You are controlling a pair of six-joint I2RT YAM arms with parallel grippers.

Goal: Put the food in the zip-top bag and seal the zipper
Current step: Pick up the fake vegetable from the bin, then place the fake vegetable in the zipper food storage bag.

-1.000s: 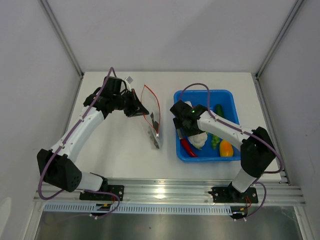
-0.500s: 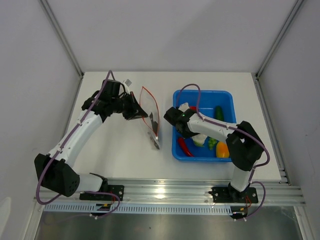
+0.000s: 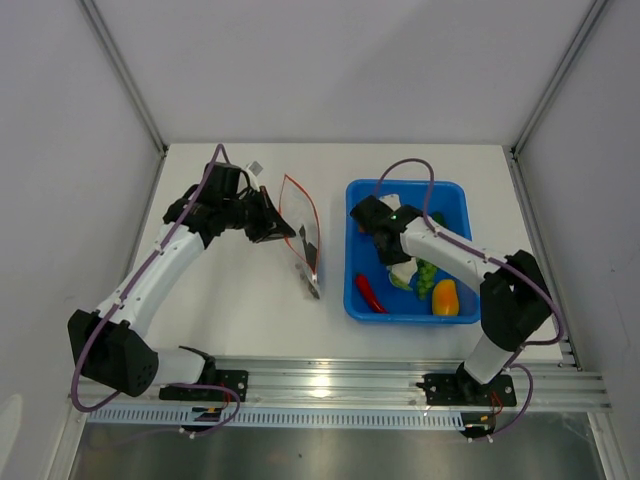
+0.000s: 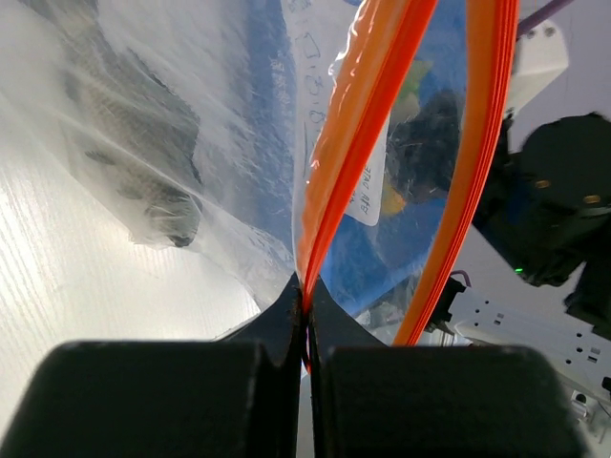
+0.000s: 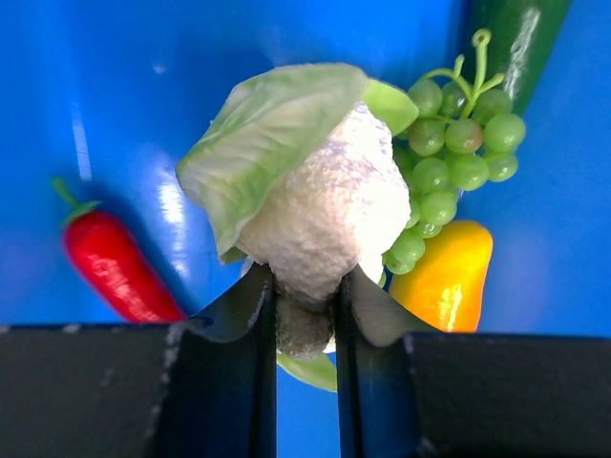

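The clear zip-top bag [image 3: 298, 232] stands on the table left of the tray, mouth held apart. My left gripper [image 3: 272, 228] is shut on one side of its red-orange zipper [image 4: 353, 134], and a grey piece [image 4: 143, 162] lies inside the bag. In the blue tray [image 3: 460, 200] my right gripper [image 5: 305, 296] is shut on the white cauliflower [image 5: 320, 210] with its green leaf. Around it lie a red chili [image 5: 119, 267], green grapes [image 5: 449, 167], an orange-yellow pepper [image 5: 444, 277] and a dark green cucumber [image 5: 516, 38]. No tomato shows.
Grey walls with metal posts [image 3: 125, 75] close in the white table [image 3: 240, 310] on three sides. A metal rail [image 3: 330, 385] carrying both arm bases runs along the near edge. The tray's walls surround the right gripper.
The right gripper's jaws have come together on the cauliflower, and its wrist has shifted toward the tray's far side. The left gripper still holds the zipper in about the same place.
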